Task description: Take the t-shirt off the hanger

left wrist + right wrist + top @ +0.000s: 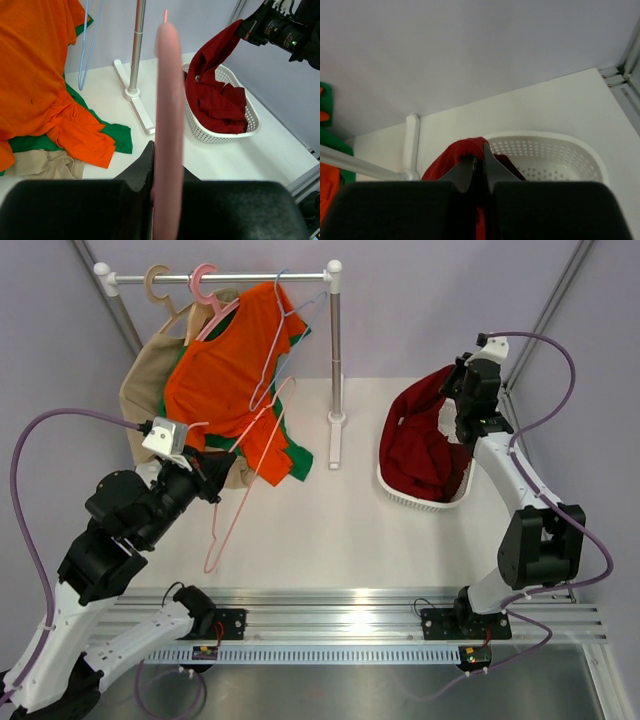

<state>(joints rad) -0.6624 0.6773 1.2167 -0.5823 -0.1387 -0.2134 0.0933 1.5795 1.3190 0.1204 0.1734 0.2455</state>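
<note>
- The left fingers [142, 170] are clamped shut on the thin pink hanger [232, 502], which runs bare from beside the orange shirt [230, 380] down toward the counter [330, 530].
- The right fingers [492, 170] are pinched tight on a fold of the dark red t-shirt [420, 440]. They hold it up over the white basket [415, 502], well apart from the hanger.
- Most of the t-shirt lies heaped inside the basket, and only the gripped part rises above it. By my reading the shirt is already off the hanger, and only the letting go remains.
- Risk: the raised cloth hangs near the basket's back rim. Released from there, it could slump over the edge and drag more of the shirt out.
- Risk: cloth may cling between the shut fingers and lift again as the arm pulls away.
- Risk: the hanger is long and gripped at one point. A swing of the left arm could hook the orange shirt or knock the rail stand [335, 360].
</note>
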